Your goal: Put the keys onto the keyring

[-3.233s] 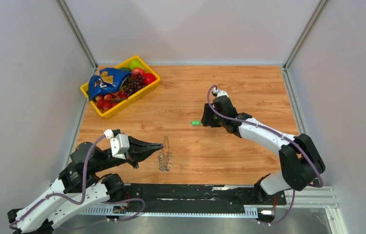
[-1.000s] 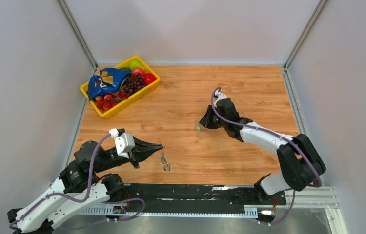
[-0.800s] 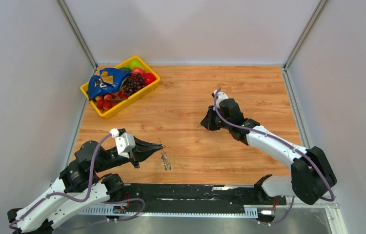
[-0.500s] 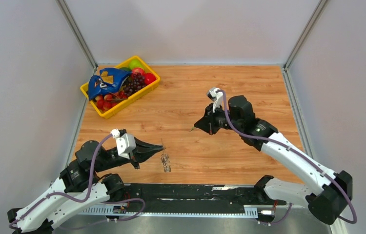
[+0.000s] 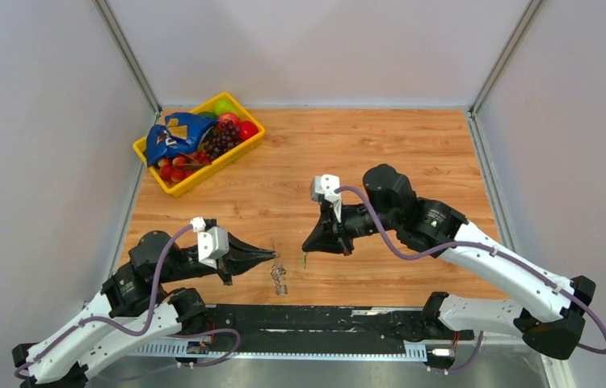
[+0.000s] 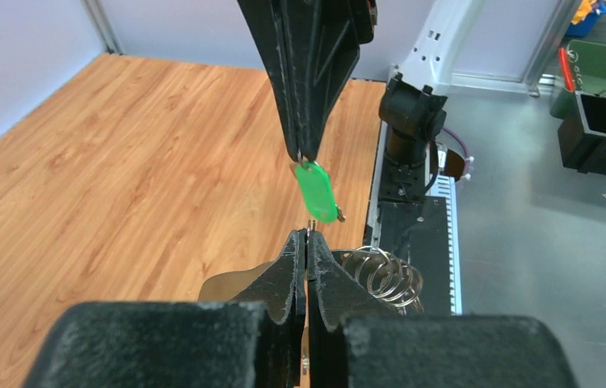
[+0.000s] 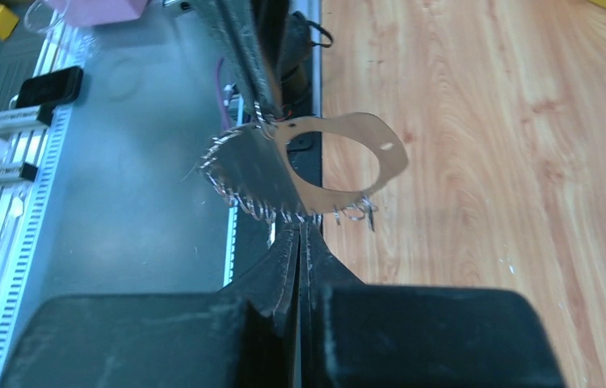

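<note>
Gripping | left end effector (image 6: 308,235): 1 keyring (image 7: 395,158) | right end effector (image 6: 306,153): 1 green key (image 6: 316,191)

A robotics lab test cell is being shown. A wood-grain tabletop (image 5: 413,145) is being enclosed by plain grey panels (image 5: 316,48) on aluminium posts (image 5: 126,52). A left arm (image 5: 82,343) and right arm (image 5: 494,263) are being carried on a black mounting rail (image 5: 324,317).

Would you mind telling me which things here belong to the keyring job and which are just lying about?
For the job: green key, held by right gripper; keyring, held by left gripper.
Lying about: yellow basket, fruit, blue bag.
</note>
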Motion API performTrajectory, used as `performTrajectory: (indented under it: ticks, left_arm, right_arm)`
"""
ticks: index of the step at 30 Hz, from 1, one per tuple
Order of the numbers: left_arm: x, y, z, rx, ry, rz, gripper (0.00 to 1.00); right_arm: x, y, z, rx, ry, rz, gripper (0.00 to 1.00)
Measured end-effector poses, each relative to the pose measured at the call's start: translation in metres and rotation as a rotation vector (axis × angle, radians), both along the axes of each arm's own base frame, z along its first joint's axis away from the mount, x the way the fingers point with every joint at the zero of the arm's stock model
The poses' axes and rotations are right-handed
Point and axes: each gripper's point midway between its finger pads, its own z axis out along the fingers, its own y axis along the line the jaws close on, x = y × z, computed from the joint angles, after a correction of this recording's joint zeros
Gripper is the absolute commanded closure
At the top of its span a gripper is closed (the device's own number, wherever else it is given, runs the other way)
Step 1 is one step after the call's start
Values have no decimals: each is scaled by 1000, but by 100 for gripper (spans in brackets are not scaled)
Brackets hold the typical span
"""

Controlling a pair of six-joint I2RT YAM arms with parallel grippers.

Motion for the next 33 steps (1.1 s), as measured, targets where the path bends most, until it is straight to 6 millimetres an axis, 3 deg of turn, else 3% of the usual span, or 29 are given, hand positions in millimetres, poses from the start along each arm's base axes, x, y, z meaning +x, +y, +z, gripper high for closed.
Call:
performTrajectory:
  ticks: [4, 19, 33]
  left_arm:
    - [-4, -1, 0, 1, 0, -23, 100]
    - [-9, -2, 0, 1, -1, -55, 100]
    - [7, 2, 6, -35, 8, 50, 100]
  right_arm:
    - [-15, 10, -5, -29, -16, 77, 100]
    - [-37, 30, 0, -30, -48, 159, 100]
    - [-24, 49, 23, 58, -59, 31, 100]
